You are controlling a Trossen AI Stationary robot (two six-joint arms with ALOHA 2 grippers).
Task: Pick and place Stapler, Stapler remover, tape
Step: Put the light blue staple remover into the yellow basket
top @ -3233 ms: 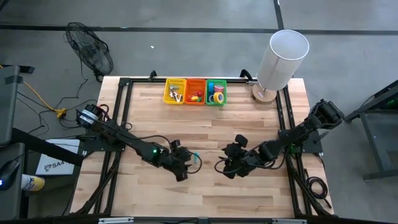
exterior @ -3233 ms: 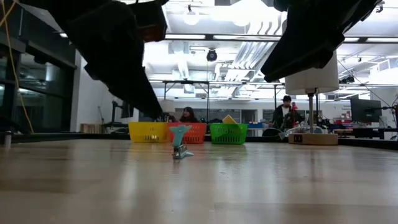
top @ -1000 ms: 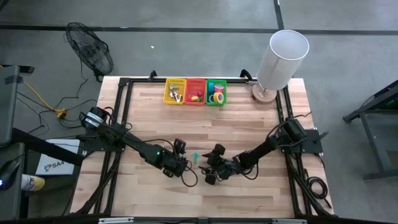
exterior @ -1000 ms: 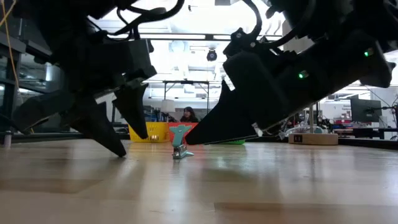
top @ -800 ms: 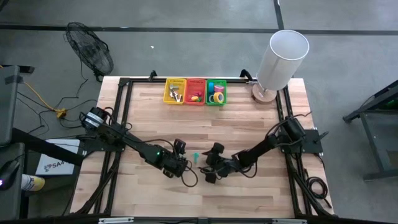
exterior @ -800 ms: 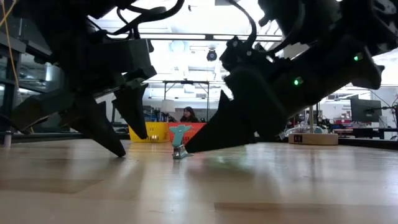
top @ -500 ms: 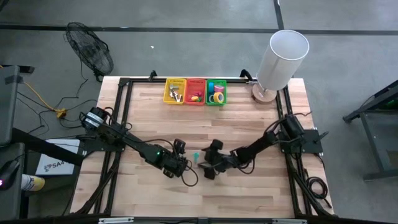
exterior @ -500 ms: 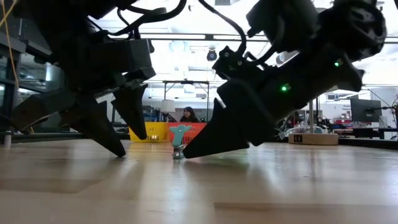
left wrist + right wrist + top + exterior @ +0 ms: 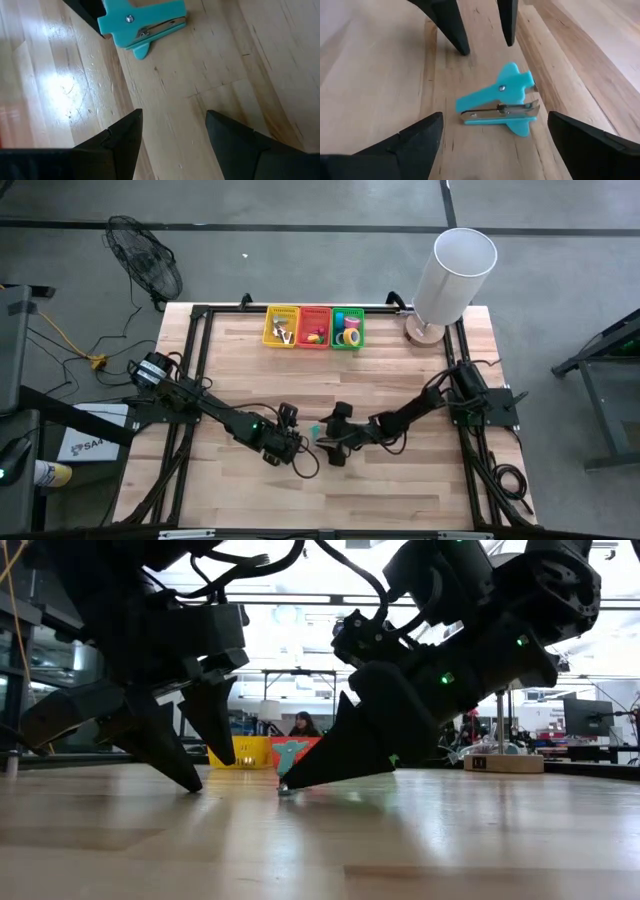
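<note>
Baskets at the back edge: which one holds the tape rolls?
The green basket, the one nearest the white lamp. Ring-shaped tape rolls show inside it; the yellow basket and orange basket beside it hold other items.

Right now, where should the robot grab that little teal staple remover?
Probably across its two winged grips, from above. The staple remover stands upright on the table, its metal claws closed at one end. The right tool, open, already straddles it; the left tool, also open, waits nearby.
</note>
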